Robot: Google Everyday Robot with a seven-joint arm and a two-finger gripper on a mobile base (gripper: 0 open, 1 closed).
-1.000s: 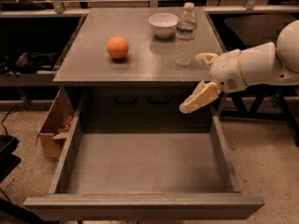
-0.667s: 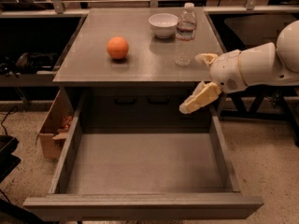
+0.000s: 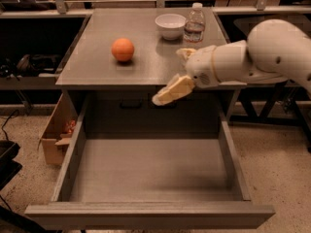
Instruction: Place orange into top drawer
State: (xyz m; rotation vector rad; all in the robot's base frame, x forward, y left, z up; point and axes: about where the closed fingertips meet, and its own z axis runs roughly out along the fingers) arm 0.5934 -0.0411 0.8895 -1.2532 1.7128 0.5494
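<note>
Although the top drawer (image 3: 146, 174) stands pulled out below the gripper (image 3: 168, 76), nothing is placed: the gripper's fingers are spread and empty (no contact). The orange (image 3: 122, 49) rests on the cabinet top (image 3: 97, 67), apart to the gripper's left. Grasp and transfer are outstanding.

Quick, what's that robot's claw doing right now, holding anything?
Gripper: open, empty, hovering at the front edge of the cabinet top, above the open top drawer. The orange lies apart on that top.
</note>
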